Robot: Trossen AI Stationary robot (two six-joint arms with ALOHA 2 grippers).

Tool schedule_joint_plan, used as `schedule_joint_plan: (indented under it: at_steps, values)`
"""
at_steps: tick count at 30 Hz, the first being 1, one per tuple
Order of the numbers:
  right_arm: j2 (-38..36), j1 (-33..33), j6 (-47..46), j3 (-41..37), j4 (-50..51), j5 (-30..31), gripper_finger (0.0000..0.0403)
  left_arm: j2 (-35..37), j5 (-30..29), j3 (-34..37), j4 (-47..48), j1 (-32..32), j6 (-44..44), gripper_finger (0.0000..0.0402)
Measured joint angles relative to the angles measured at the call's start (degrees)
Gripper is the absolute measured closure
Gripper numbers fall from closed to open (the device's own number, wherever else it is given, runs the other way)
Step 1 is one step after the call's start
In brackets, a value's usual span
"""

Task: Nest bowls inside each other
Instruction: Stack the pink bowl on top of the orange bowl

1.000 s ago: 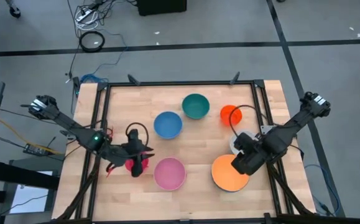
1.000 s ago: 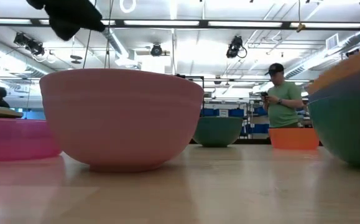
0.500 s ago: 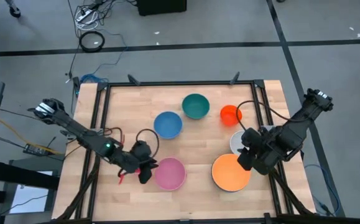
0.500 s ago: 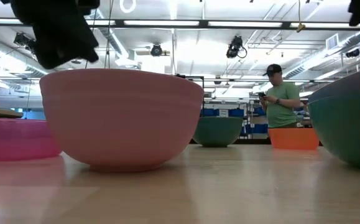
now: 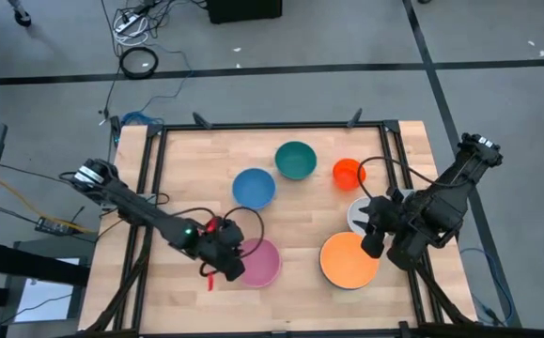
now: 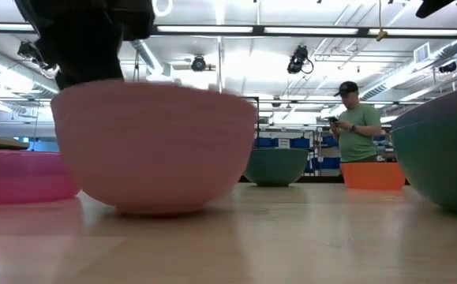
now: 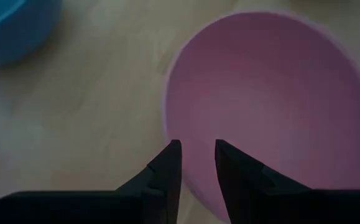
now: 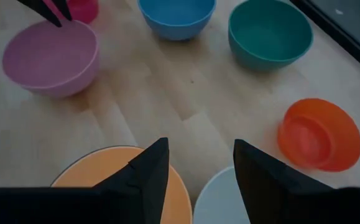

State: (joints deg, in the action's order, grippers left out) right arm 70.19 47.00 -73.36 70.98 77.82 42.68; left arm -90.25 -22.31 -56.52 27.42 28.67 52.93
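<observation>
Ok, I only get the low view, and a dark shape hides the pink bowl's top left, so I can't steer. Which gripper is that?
Observer: It's the left gripper, at the pink bowl's rim, on the side nearest the small magenta bowl.
Operator: Is it actually on the rim?
Observer: Its fingers stand open, one on either side of the rim.
Operator: And the other arm?
Observer: The right gripper hangs open above the orange bowl and the white bowl beside it.
</observation>
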Motion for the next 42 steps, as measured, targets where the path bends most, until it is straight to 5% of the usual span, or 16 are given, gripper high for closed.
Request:
schedule_joint_plan:
  at_steps: [10,21,34,42]
  values:
    - [0.0,0.0,0.1,0.0,-0.5,0.0,0.0236,-3.6,0.8,-3.4,3.2,-0.5,-0.1,0.0296]
    - [0.3,0.0,0.1,0.0,-1.3,0.0,0.0237,-3.6,-0.6,-13.1,16.8,-1.3,-2.7,0.0296]
    - [7.5,0.0,1.5,0.0,-1.3,-0.6,0.0237,-7.5,11.3,-13.5,21.6,-6.8,-1.8,0.0272]
    - [9.3,-0.1,1.5,0.0,-1.4,-0.7,0.0236,-7.7,11.9,-13.5,21.6,-7.8,-2.8,0.026]
